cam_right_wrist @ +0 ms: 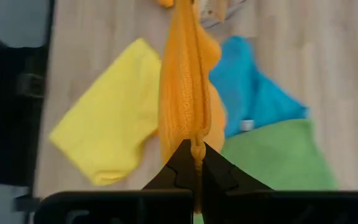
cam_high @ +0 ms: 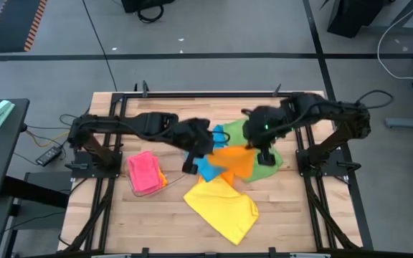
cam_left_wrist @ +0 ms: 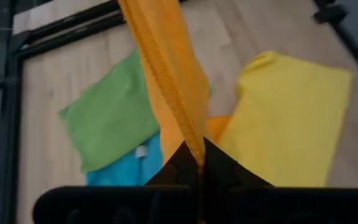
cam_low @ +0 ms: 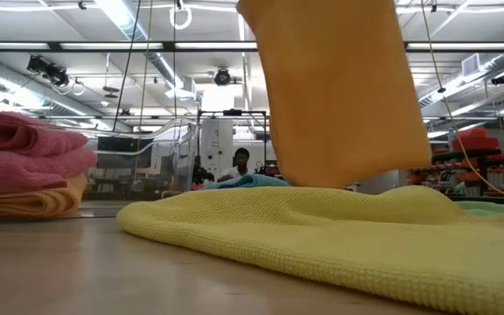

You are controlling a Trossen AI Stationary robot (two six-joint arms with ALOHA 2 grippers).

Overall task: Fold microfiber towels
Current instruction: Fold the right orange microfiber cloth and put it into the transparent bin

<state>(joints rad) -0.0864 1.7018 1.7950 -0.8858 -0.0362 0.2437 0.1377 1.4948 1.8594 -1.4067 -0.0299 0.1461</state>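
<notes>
An orange microfiber towel (cam_high: 233,162) is stretched between my two grippers above the middle of the table, and in the low view its cloth (cam_low: 335,96) hangs down. My left gripper (cam_high: 191,162) is shut on its left end and my right gripper (cam_high: 264,153) on its right end. Beneath it a blue towel (cam_high: 206,169) and a green towel (cam_high: 272,163) lie flat on the table. A mostly flat yellow towel (cam_high: 222,209) lies nearer the front edge. My left gripper pinches the orange towel's bunched edge (cam_left_wrist: 196,148) between its two fingers, slanting down from the table's left. The cloth runs off as a gathered band toward the other arm, lifted off the table. My right gripper pinches the orange towel's opposite bunched edge (cam_right_wrist: 196,147) between its two fingers, pointing steeply down from the table's right. From there the cloth stretches away in folds toward the left arm, with its lower part (cam_low: 348,171) hanging just above the towels below.
A clear tray (cam_high: 151,190) at the left holds folded pink (cam_high: 143,170) and orange towels. The black frame rails (cam_high: 206,95) run around the table top. Bare wood shows at the front left (cam_high: 149,222) and front right (cam_high: 285,215).
</notes>
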